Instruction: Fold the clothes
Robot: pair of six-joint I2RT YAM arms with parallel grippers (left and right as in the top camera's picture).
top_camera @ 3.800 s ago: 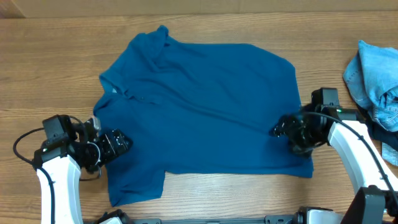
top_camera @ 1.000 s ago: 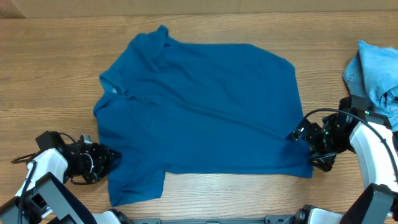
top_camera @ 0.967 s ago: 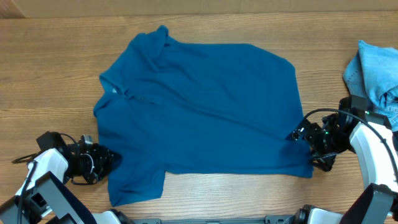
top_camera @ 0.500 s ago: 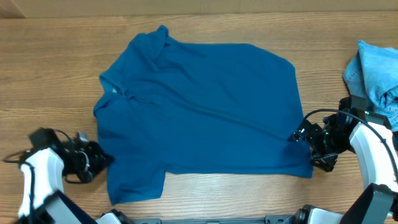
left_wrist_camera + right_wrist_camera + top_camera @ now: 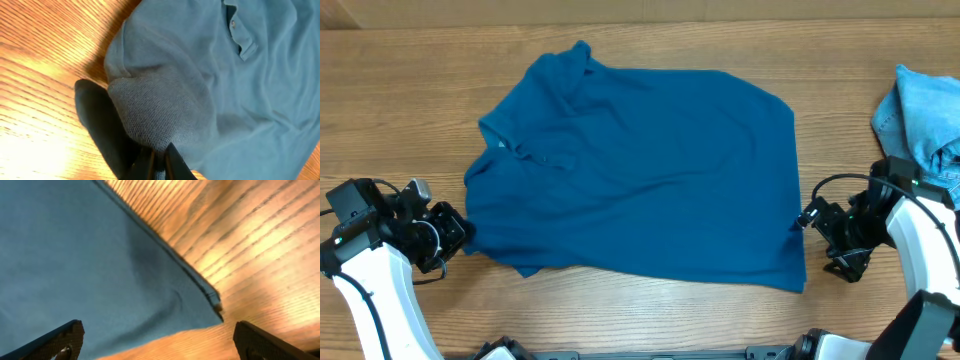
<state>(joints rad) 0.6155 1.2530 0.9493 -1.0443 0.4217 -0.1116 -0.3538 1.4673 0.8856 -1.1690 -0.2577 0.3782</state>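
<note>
**Overhead:** A deep-blue knit shirt lies spread on the wooden table. Its collar points to the upper left, and its lower left part is gathered inward. The left gripper sits at that gathered edge. The right gripper stands just beside the lower right hem; contact cannot be judged here. A crumpled pale denim garment lies at the table's right edge, apart from the shirt.

**Left wrist:** The gripper is pressed together, pinching a bunched fold of plain, matte cloth. The buttoned placket shows beyond.

**Right wrist:** The fingers are spread wide, gripping nothing. The hem corner lies flat between them.
</note>
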